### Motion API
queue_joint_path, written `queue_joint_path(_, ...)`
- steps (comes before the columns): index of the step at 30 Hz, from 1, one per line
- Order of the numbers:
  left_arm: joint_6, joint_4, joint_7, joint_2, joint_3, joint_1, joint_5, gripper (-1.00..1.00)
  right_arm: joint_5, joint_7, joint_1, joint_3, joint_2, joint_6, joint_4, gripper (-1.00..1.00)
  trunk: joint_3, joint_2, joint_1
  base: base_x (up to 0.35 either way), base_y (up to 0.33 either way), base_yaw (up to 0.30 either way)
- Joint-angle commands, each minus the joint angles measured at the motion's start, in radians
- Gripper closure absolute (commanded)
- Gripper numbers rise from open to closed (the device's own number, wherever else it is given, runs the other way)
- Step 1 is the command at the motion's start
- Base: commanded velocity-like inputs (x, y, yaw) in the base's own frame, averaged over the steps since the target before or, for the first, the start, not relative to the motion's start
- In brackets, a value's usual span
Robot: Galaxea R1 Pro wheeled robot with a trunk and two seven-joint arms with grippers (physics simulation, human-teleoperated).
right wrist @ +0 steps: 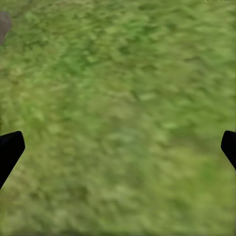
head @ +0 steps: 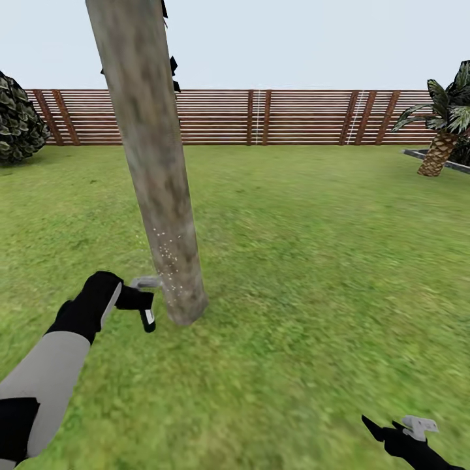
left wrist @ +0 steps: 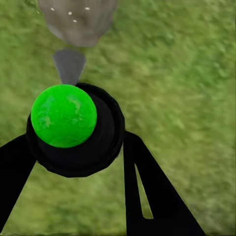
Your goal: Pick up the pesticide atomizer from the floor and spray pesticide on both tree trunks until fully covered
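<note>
1. Garden lawn (head: 313, 274): green grass under both hands; brown slatted fence (head: 261, 117) runs across the far edge, well beyond them.
2. Tree trunk (head: 153, 163): thick, mottled grey-brown, leaning; its base meets the grass just ahead of the left hand.
3. Dark bush (head: 18, 117) by the fence, far ahead of the left hand; short palm (head: 444, 130) far ahead of the right hand.
4. Left hand (head: 130, 299): closed around the pesticide atomizer (head: 142, 301). Fingers (left wrist: 152, 191) flank the dark bottle body on both sides in the left wrist view, green spot (left wrist: 64, 115) facing the camera.
5. Right hand (head: 395, 434): low over bare grass, well apart from the trunk. Fingertips (right wrist: 10, 147) sit at opposite edges of the right wrist view, spread wide, nothing between them.
6. Atomizer's light grey trigger head (head: 147, 282) points at the trunk, just short of the bark.
7. Pesticide (head: 168, 258): fine pale specks on the lower trunk, just ahead of the nozzle.
</note>
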Motion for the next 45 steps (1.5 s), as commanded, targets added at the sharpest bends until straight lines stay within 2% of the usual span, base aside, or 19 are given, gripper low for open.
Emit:
queue_joint_path(1,0.0,0.0,0.0,0.001,0.001,0.005,0.002,1.0,0.0,0.0,0.0,0.0,0.0,0.0,0.0,-1.0,0.0,0.0,0.0,0.0,-0.061,0.07)
queue_joint_path(8,-0.001,0.001,0.005,-0.003,0.004,0.036,0.001,1.0,0.0,0.0,0.0,-0.001,-0.003,0.0,-0.002,-1.0,0.0,0.0,0.0,0.0,-0.224,0.204)
queue_joint_path(25,-0.001,0.004,0.013,-0.01,0.004,0.056,0.004,1.0,0.0,0.0,0.0,-0.003,-0.007,-0.002,-0.002,-1.0,0.0,0.0,0.0,-0.034,-0.268,0.015)
queue_joint_path(31,-0.001,0.003,0.013,-0.01,0.004,0.064,0.003,1.0,0.0,0.0,0.0,-0.003,-0.007,-0.002,-0.002,-1.0,0.0,0.0,0.0,-0.097,-0.268,0.251)
queue_joint_path(37,-0.002,0.003,0.058,-0.01,0.005,0.064,0.006,1.0,0.0,0.0,0.001,-0.003,-0.007,-0.002,-0.002,-1.0,0.0,0.0,0.0,-0.013,-0.268,0.277)
queue_joint_path(45,-0.003,0.003,0.062,-0.017,0.006,0.064,0.009,1.0,0.0,0.0,0.0,-0.002,-0.007,-0.002,-0.002,-1.0,0.0,0.0,0.0,0.101,-0.256,0.278)
